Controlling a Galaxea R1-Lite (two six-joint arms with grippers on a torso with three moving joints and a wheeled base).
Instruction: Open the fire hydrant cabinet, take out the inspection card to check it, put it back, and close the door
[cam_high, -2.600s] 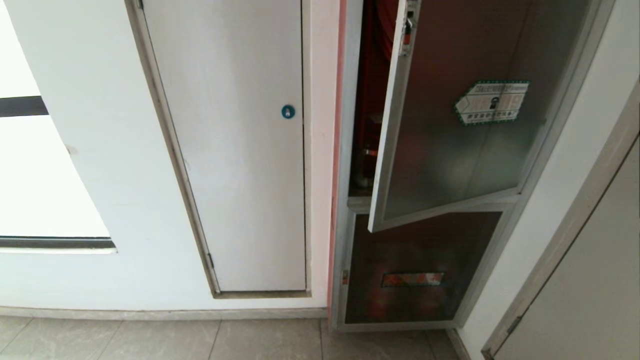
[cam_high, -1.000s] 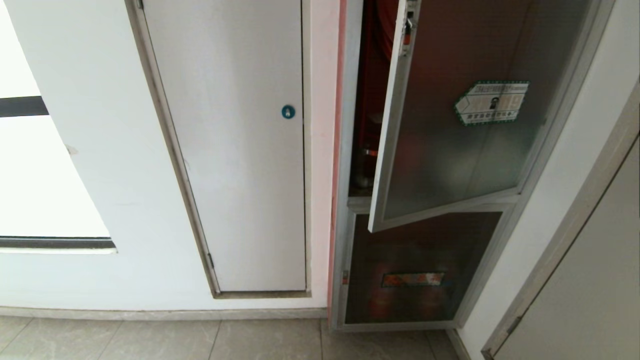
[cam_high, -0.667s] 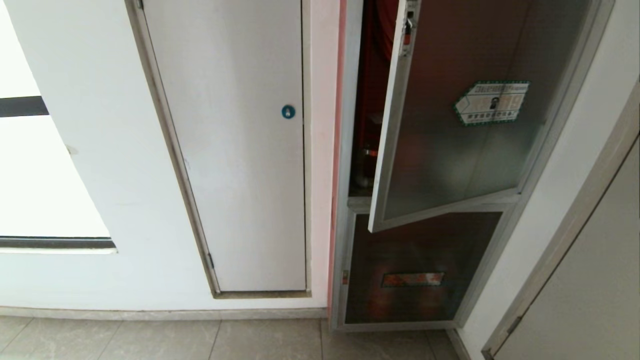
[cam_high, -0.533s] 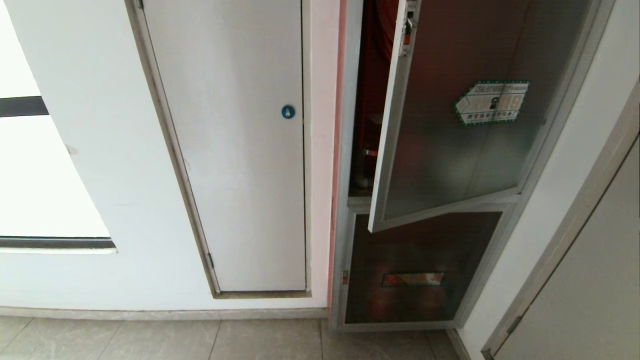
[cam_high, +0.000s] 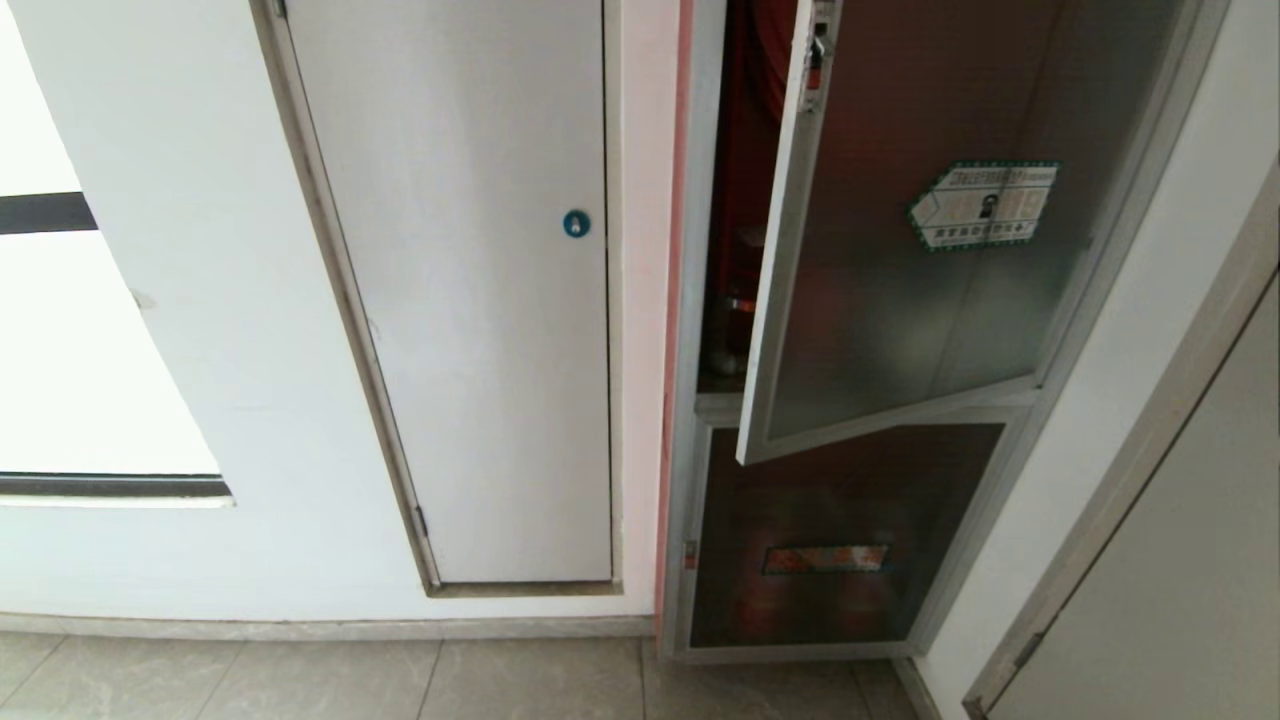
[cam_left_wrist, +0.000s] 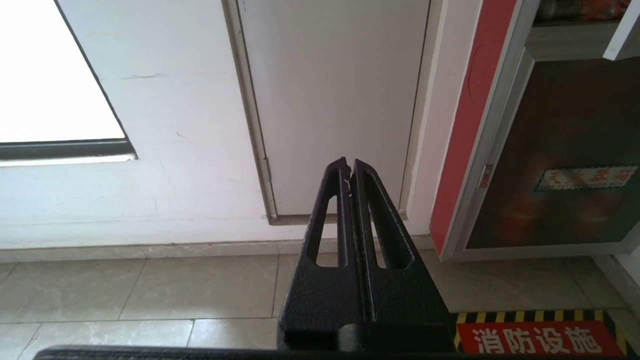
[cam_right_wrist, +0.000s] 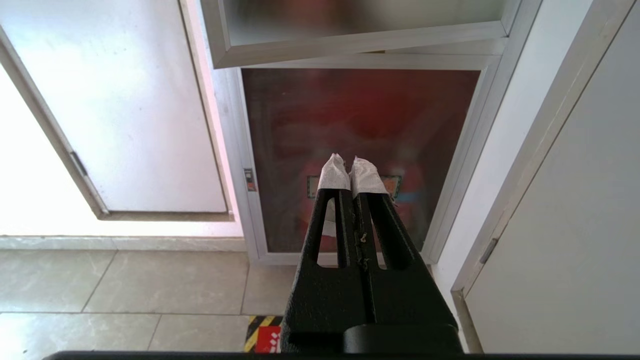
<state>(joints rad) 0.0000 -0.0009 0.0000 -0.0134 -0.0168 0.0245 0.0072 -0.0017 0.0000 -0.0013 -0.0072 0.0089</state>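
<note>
At the right of the head view, the fire hydrant cabinet (cam_high: 700, 300) stands in the wall with the door (cam_high: 900, 300) hanging partly ajar, its free edge swung out from the frame and a narrow gap showing the red inside. Inspection card: not visible in any view, presumably inside behind the door (can't confirm). Judged step: either opening has barely begun or closing is unfinished; the pictures alone don't settle which.

Neither arm shows in the head view. Left gripper (cam_left_wrist: 349, 167) fingers closed together, empty, aimed at the wall low beside the plain white panel door (cam_left_wrist: 330, 100). Right gripper (cam_right_wrist: 350, 162) fingers also pressed shut, holding nothing, white-wrapped tips pointing at the lower glass door (cam_right_wrist: 360, 150), below the bottom rail of the ajar door.

Next move likely calls for raising the right gripper to the free edge of the door and either hooking behind it to swing it wider or pushing it flat shut.

Around: arrow sticker (cam_high: 985, 205) on the glass, round blue lock (cam_high: 576, 223) on the white panel, orange label (cam_high: 825, 558) on the lower door, striped floor sign (cam_left_wrist: 535, 337). In the way: the side wall (cam_high: 1130, 350) just right of the cabinet limits the door's swing and arm room.
</note>
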